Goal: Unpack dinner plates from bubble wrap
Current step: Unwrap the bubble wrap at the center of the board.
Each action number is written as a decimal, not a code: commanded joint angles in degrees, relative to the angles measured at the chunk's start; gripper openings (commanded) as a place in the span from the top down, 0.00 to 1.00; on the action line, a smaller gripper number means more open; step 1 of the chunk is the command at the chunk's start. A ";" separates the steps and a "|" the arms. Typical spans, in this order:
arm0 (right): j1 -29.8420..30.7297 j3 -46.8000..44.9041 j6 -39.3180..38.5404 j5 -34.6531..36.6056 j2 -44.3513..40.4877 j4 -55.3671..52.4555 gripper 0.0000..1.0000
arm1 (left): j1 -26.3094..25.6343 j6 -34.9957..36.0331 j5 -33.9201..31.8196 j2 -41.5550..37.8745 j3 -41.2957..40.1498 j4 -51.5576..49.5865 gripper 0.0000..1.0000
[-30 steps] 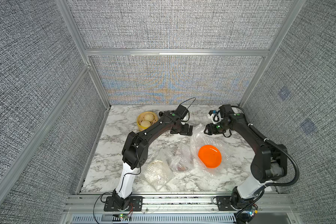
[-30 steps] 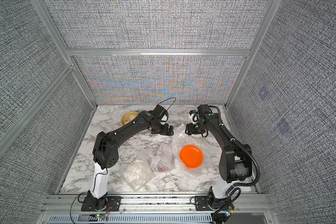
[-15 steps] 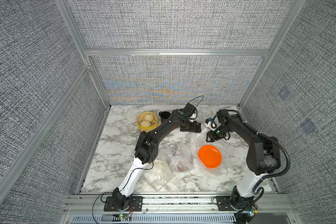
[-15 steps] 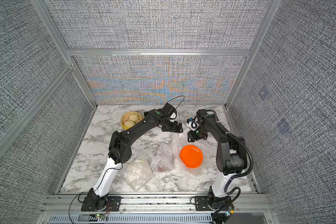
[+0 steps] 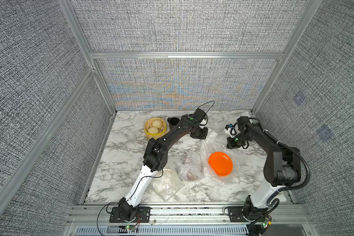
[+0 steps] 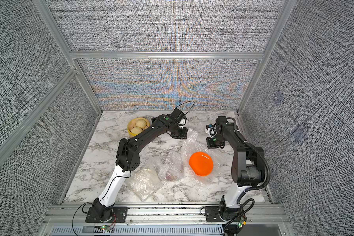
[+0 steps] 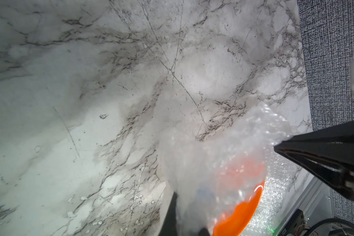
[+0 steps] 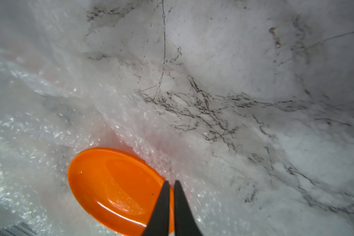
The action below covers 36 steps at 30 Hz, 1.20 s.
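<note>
Snaps left end effector [image 5: 199, 134] shut on bubble wrap [image 5: 212, 143] under orange plate [image 5: 220, 163], narrows right end effector [image 8: 171, 182], hold unclear, before pull-away.

— What's the surface?
— A white marble-patterned table [image 5: 121, 155] with grey veins.
— And lying on it?
— A yellow steamer basket [image 5: 155, 128] of buns, with a dark cup [image 5: 173, 122] just beside it. Well to the basket's right is a spread bubble wrap sheet [image 5: 211, 143]. Nearer the front than the basket are a reddish bubble-wrapped bundle [image 5: 189, 167] and a pale bubble-wrapped bundle [image 5: 165, 187], side by side.
</note>
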 commanded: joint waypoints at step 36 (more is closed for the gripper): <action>-8.09 -3.53 16.80 3.52 -0.41 0.77 1.00 | 2.53 -1.17 3.62 3.72 4.57 2.25 0.96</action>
